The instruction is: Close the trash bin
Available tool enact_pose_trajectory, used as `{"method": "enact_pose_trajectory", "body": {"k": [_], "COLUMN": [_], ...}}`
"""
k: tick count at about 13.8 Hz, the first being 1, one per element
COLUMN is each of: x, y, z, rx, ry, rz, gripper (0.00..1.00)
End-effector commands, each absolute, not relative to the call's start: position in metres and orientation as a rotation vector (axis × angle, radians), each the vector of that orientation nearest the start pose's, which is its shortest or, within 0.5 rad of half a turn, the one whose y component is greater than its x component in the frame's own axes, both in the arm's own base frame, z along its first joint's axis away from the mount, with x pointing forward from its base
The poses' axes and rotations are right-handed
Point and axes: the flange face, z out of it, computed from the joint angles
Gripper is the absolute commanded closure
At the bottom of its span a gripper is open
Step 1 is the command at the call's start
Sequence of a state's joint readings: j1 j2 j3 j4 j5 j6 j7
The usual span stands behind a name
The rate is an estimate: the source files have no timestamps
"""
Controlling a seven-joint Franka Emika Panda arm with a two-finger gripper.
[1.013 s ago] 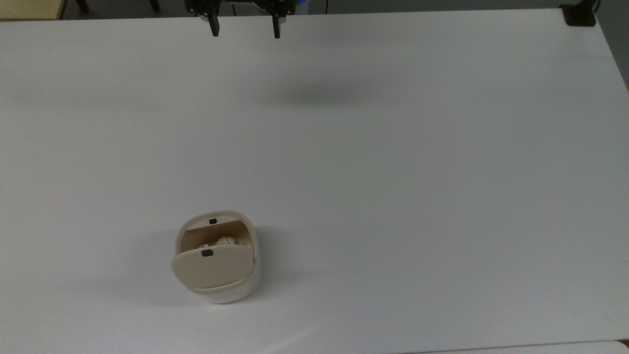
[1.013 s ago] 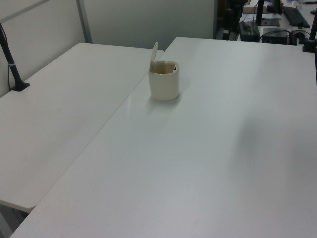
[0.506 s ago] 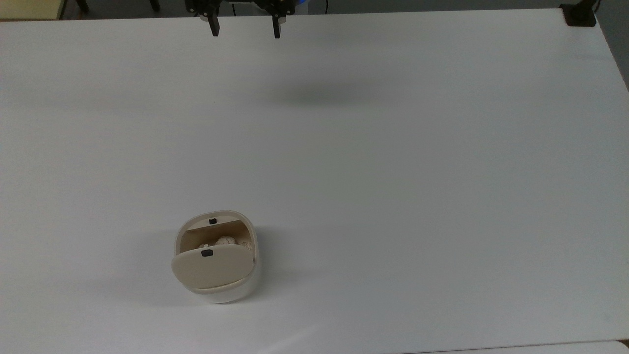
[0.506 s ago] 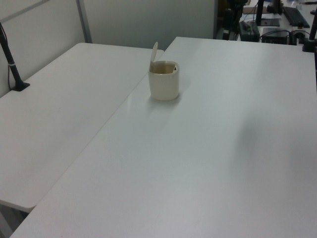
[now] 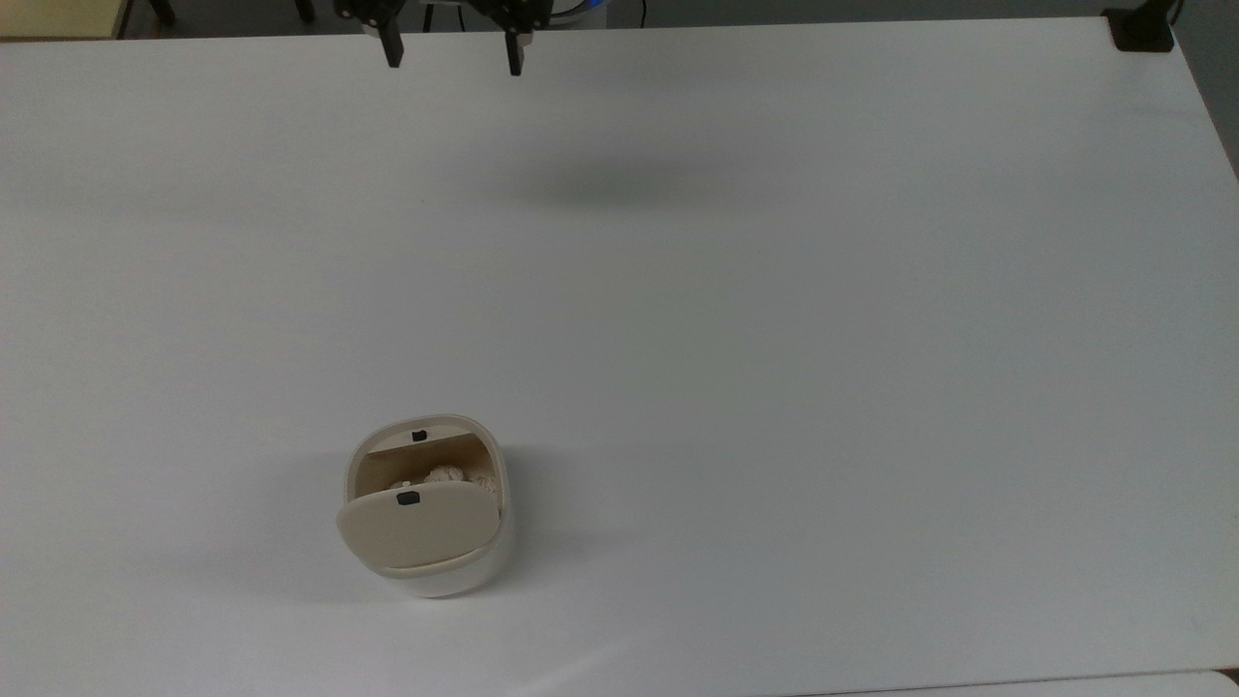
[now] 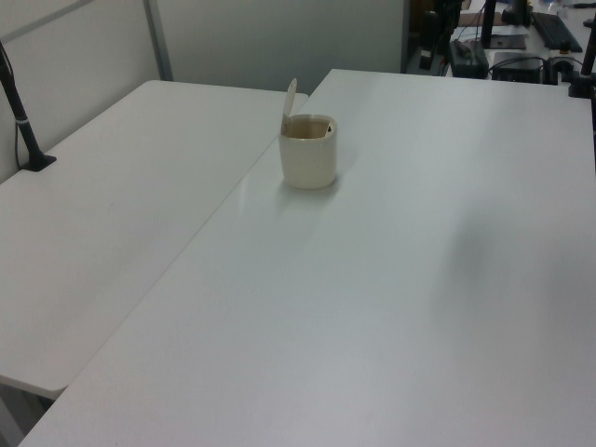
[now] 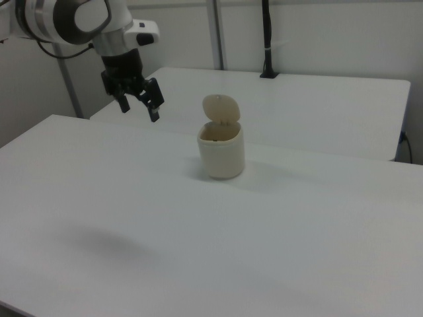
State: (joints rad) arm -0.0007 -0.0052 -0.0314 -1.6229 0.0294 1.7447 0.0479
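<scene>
Cream-white trash bin (image 5: 426,508) stands on the tabletop (image 5: 774,339) with its lid (image 7: 220,108) raised, well apart from the hand (image 5: 452,53), which hangs empty, fingers spread.

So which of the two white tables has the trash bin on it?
The right view's nearer table, holding the trash bin; the farther table carries a black post.

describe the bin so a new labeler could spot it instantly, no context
Start at the big white table. In the top view, the trash bin stands toward the bottom left, far from the gripper at the top edge. It is a small cream-white, rounded-square tub whose beige lid is swung up, with a small black tab on the lid and crumpled white paper inside.
</scene>
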Motion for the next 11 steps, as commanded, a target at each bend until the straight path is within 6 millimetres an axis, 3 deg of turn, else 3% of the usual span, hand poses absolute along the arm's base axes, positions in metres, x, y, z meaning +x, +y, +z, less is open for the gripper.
{"method": "enact_pose_trajectory", "body": {"k": [1, 3, 5, 7, 8, 10, 11], "x": [0.585, 0.607, 0.624, 0.647, 0.659, 0.673, 0.68], "y": [-0.027, -0.03, -0.034, -0.035, -0.036, -0.036, -0.036], "z": [0.631, 0.63, 0.633, 0.635, 0.634, 0.627, 0.622], "rx": [-3.078, -3.045, -2.965, -2.787, -2.673, -2.537, -2.472], "ry": [0.197, 0.366, 0.591, 0.897, 1.037, 1.179, 1.228], "rz": [-0.32, -0.413, -0.526, -0.672, -0.736, -0.795, -0.828], "gripper": [0.0, 0.03, 0.12, 0.34, 0.55, 0.73, 0.87]}}
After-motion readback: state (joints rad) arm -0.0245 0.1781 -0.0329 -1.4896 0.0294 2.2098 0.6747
